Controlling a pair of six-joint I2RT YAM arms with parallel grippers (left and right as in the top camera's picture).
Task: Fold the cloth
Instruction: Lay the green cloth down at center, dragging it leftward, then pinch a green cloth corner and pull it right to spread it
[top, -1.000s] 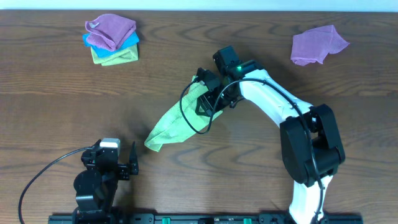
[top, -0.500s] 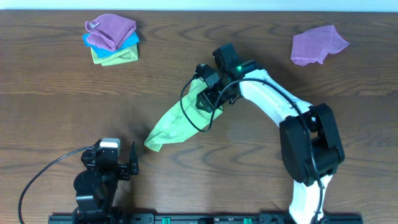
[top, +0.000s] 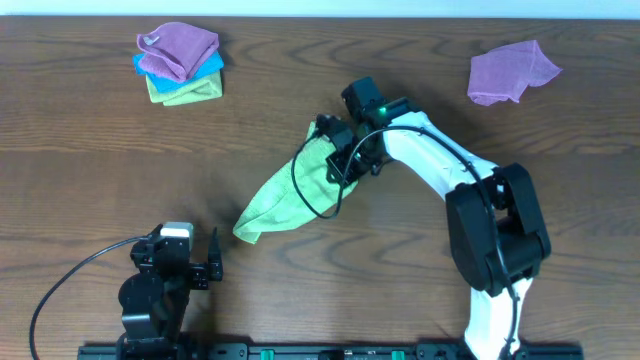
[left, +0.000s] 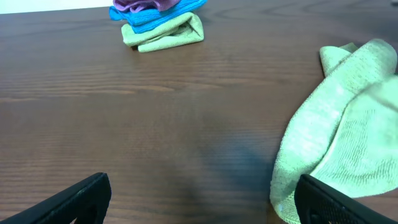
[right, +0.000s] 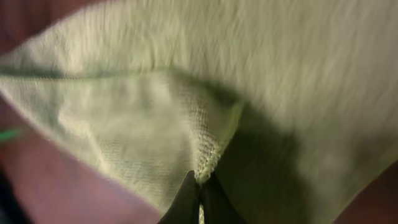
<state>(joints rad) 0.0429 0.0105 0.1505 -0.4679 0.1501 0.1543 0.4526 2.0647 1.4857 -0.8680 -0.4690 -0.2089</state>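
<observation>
Since a second ago, right gripper (top: 338, 158) has closed on the green cloth (top: 280, 203) corner; jaws pinch what looks like one edge, rest trailing behind the jaws on the tabletop (top: 100, 160), so drag low and slow.

On the brown wooden table (top: 90, 180), the crumpled green fabric cloth (top: 285, 200) lies at the middle. The stack of folded fabric cloths (top: 178, 65) sits behind it to the left, and the loose purple fabric cloth (top: 510, 72) behind to the right.

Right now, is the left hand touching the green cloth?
No, the left hand sits open and apart from the green cloth, with a strip of bare table between them in the overhead view.
</observation>
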